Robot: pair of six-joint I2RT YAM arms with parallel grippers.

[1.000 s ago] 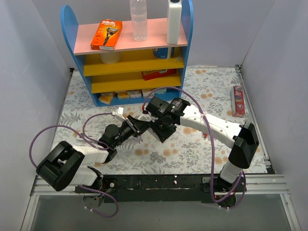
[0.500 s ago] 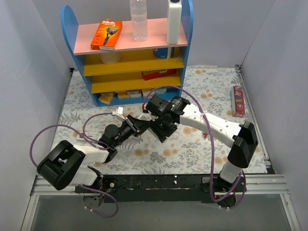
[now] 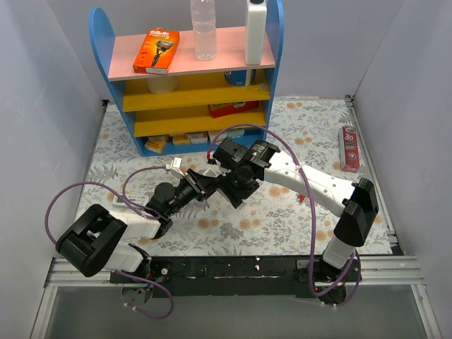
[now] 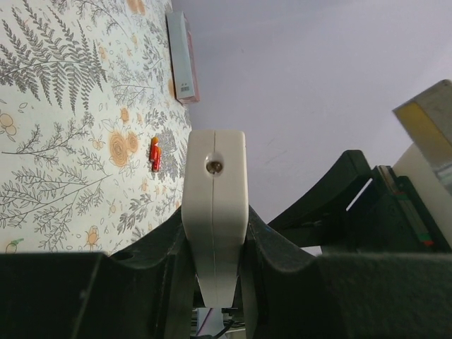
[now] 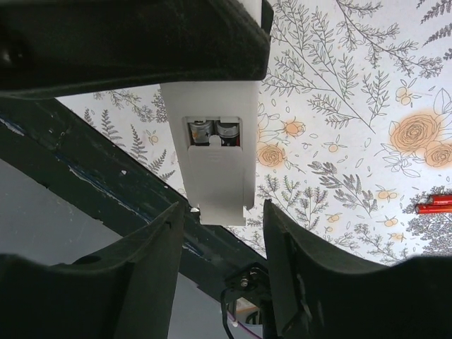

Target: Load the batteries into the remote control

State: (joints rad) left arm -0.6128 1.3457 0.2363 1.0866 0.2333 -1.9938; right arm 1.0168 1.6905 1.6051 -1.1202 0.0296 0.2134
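Note:
My left gripper (image 4: 215,224) is shut on the white remote control (image 4: 214,183), seen end-on in the left wrist view and held above the table. In the right wrist view the remote's back (image 5: 212,106) faces the camera. Two batteries (image 5: 214,132) lie side by side in its open compartment. A white cover plate (image 5: 217,180) sits partly slid over the compartment, below the batteries. My right gripper (image 5: 224,208) is open, its fingers (image 5: 152,254) on either side of the cover's end, not touching it. In the top view both grippers, the left (image 3: 202,185) and the right (image 3: 224,176), meet mid-table and hide the remote.
A blue shelf unit (image 3: 113,70) with a razor pack, bottles and boxes stands at the back. A toothpaste box (image 3: 349,148) lies at the right edge. A small red piece (image 5: 434,206) lies on the floral mat (image 3: 282,212). A small white plug (image 3: 173,167) is on the left arm's purple cable.
My right gripper has shifted slightly up and left toward the remote. The left arm has held still.

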